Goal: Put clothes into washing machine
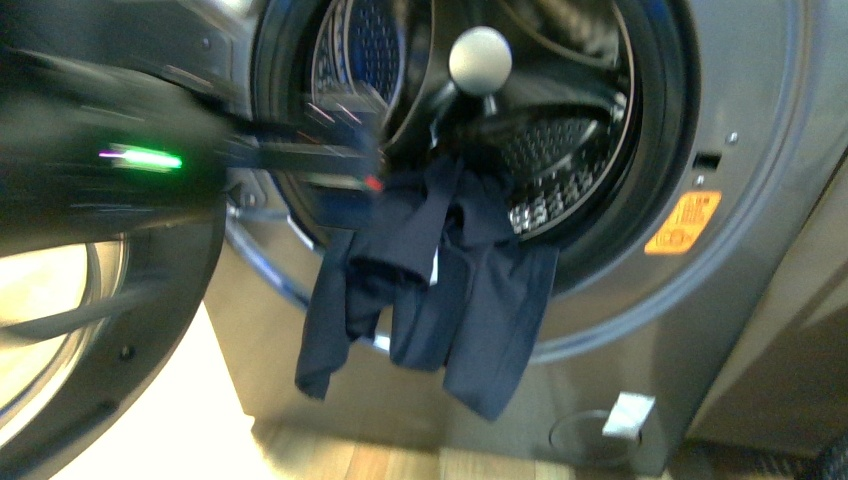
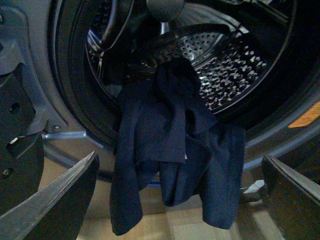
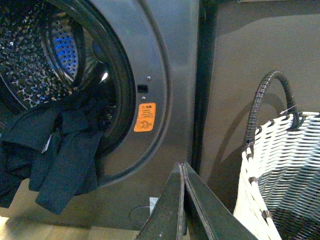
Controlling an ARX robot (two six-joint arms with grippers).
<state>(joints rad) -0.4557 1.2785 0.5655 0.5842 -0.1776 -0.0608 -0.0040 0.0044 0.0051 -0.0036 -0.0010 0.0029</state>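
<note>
front: faces washing machine point(image 1: 760, 90) | wrists: close, share clothes point(image 2: 170, 150)

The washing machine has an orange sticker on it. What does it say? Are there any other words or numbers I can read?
Orange sticker on the washing machine, beside the porthole: small dark print and a round symbol, too small and blurred to read.
White tag low on the machine's front: no text can be made out.
Pale label on the clothes: too blurred to read.
No other words, brands or numbers can be read.

Surroundings: basket and floor.
White woven basket point(image 3: 285, 175) with dark looped handle point(image 3: 272, 97) stands beside a dark panel point(image 3: 250, 50); pale wood floor point(image 1: 400, 462).
</note>
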